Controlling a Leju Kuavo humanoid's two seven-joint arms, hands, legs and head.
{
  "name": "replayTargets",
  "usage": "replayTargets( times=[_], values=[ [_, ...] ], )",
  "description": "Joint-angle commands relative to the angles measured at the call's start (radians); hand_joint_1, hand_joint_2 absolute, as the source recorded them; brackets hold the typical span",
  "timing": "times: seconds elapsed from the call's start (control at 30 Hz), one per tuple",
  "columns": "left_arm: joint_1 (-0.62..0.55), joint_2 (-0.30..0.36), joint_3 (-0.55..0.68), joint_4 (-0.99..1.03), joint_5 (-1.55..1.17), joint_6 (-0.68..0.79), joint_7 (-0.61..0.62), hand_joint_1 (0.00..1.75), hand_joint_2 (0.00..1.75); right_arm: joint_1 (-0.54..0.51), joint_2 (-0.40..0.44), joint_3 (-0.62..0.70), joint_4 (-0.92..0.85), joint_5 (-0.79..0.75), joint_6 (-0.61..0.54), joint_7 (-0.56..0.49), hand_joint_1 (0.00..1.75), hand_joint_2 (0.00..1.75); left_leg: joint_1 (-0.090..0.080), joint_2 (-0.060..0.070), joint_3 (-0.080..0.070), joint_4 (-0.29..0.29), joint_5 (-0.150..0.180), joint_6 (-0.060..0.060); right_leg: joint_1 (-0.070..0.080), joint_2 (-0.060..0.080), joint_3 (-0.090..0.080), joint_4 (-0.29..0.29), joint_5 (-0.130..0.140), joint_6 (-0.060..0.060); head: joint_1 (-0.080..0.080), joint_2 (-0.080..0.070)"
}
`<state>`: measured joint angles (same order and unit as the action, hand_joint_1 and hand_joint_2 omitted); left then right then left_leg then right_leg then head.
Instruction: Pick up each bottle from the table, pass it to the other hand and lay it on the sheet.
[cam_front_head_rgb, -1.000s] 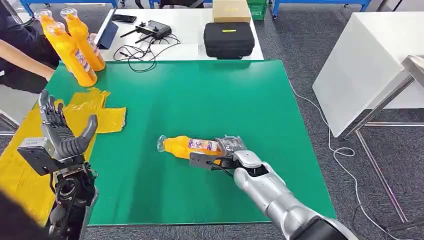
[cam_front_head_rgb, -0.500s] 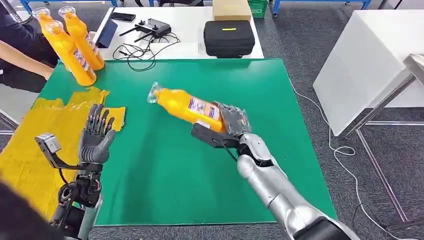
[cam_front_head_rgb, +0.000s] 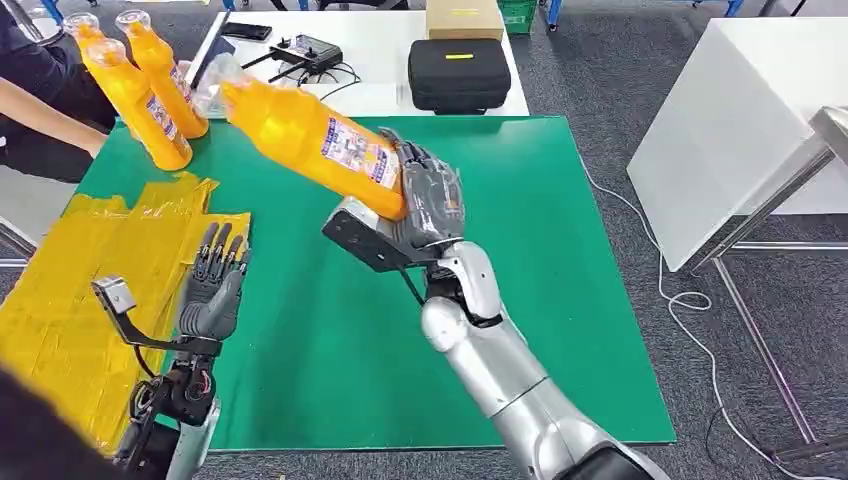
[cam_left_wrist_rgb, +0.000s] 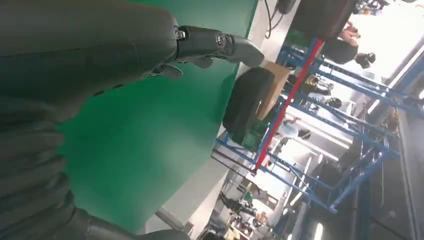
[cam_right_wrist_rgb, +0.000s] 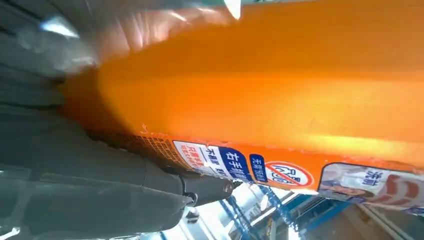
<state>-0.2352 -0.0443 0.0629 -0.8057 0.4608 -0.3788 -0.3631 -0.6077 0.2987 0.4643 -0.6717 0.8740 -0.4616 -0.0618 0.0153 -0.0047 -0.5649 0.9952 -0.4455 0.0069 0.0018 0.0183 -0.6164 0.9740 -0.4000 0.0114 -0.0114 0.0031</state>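
We cannot read the blurred label print on the orange plastic bottle (cam_front_head_rgb: 305, 138); its base is hidden inside the right hand (cam_front_head_rgb: 425, 200), whose fingers wrap it.

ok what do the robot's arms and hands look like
Both arms are silver metal. The right arm has smooth rounded shells; its right hand is dark grey with a black bracket at the wrist. The left hand has dark segmented fingers, thin black cables and a small grey wrist box.

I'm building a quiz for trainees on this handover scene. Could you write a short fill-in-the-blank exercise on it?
1. The right hand grips an ____ bottle above the table.
2. The left hand holds ____.
3. The sheet lying at the table's left is ____.
4. The table mat is ____.

Missing words: orange; nothing; yellow; green
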Motion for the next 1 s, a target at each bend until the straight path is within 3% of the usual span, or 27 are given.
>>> replayTargets(
  times=[0.03, 0.17, 0.33, 0.77, 0.87, 0.9, 1.0],
  values=[
    [-0.04, -0.014, -0.052, -0.013, 0.007, 0.007, 0.027, 0.0, 1.75, -0.116, 0.05, 0.17, 0.147, -0.049, 0.003, 0.075, 1.75, 1.75, 0.0, 0.0, 0.002, 0.0, -0.001, 0.0, 0.0, -0.001, 0.002, 0.0, -0.001, 0.001, 0.0, 0.0],
    [-0.098, -0.023, -0.111, 0.041, 0.028, -0.011, 0.045, 0.0, 1.75, -0.135, 0.05, 0.515, 0.215, -0.246, 0.066, 0.235, 1.75, 1.75, 0.0, 0.0, 0.001, 0.0, -0.001, 0.0, 0.0, -0.001, 0.001, 0.0, -0.001, 0.001, 0.0, 0.0],
    [-0.088, -0.033, -0.132, -0.003, 0.028, 0.026, 0.049, 0.0, 1.75, -0.128, 0.05, 0.662, 0.251, -0.394, 0.116, 0.291, 1.75, 1.75, 0.0, -0.002, 0.003, -0.001, -0.001, 0.001, 0.0, -0.003, 0.004, -0.001, -0.002, 0.001, 0.0, 0.0],
    [-0.004, -0.006, -0.122, -0.102, 0.064, 0.035, 0.063, 0.0, 1.75, -0.116, 0.05, 0.741, 0.314, -0.508, 0.187, 0.297, 1.75, 1.75, 0.0, -0.002, 0.002, -0.001, 0.0, 0.0, 0.001, -0.002, 0.002, -0.001, -0.001, 0.0, 0.0, 0.0],
    [0.006, -0.003, -0.125, -0.119, 0.069, 0.042, 0.067, 0.0, 1.75, -0.125, 0.05, 0.745, 0.327, -0.528, 0.164, 0.29, 1.75, 1.75, 0.0, -0.005, 0.011, -0.003, -0.003, 0.001, 0.001, -0.007, 0.012, -0.002, -0.006, 0.001, 0.0, 0.0],
    [0.013, -0.001, -0.124, -0.126, 0.071, 0.047, 0.065, 0.0, 1.75, -0.141, 0.05, 0.73, 0.338, -0.544, 0.132, 0.282, 1.75, 1.75, 0.0, -0.004, 0.004, -0.001, -0.001, 0.0, 0.001, -0.005, 0.004, -0.001, -0.003, 0.001, 0.0, 0.0],
    [0.017, 0.002, -0.124, -0.129, 0.072, 0.045, 0.065, 0.0, 1.75, -0.161, 0.05, 0.722, 0.351, -0.552, 0.147, 0.271, 1.75, 1.75, 0.0, -0.003, 0.004, -0.001, -0.001, 0.001, 0.0, -0.003, 0.003, -0.001, -0.002, 0.001, 0.0, 0.0]
  ],
)
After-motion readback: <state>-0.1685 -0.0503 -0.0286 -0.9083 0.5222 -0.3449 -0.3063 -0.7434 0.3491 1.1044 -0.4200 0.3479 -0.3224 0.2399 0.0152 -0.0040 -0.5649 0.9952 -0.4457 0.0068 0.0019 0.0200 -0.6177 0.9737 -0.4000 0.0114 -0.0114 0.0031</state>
